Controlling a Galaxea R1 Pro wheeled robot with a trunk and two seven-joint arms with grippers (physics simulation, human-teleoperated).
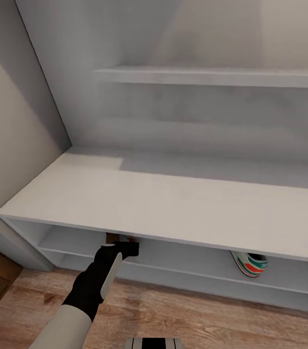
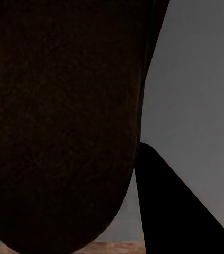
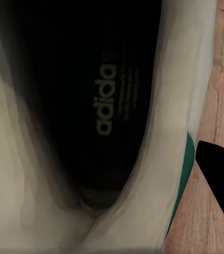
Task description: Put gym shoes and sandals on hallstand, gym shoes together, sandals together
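One pale grey-white hallstand (image 1: 163,203) stands against the wall. Its wide, flat counter top is smooth and matte, with two open low shelves beneath it and one narrow wall shelf (image 1: 212,76) above it.

One gym shoe (image 1: 250,263) sits on the upper low shelf, under the counter's front edge toward the hallstand's right. It is white with green stripes and a red-orange accent, rounded at the visible end.

The left arm reaches from the wood-plank corridor floor (image 1: 183,315) toward the same shelf, left of that shoe. A small patch of brown sandal (image 1: 111,238) shows at the left hand (image 1: 124,245), just under the counter edge. The left wrist view shows one flat, dark brown, grainy sandal sole (image 2: 59,127) with a rounded end, close against the camera beside a black finger (image 2: 170,211); whether the hand is clenched on it cannot be told.

The right wrist view looks into a second gym shoe (image 3: 32,174): white padded collar, black insole printed "adidas", a green stripe on its side, above the knotted wood floor. A black finger (image 3: 220,174) lies beside it; the right hand's grip cannot be told.
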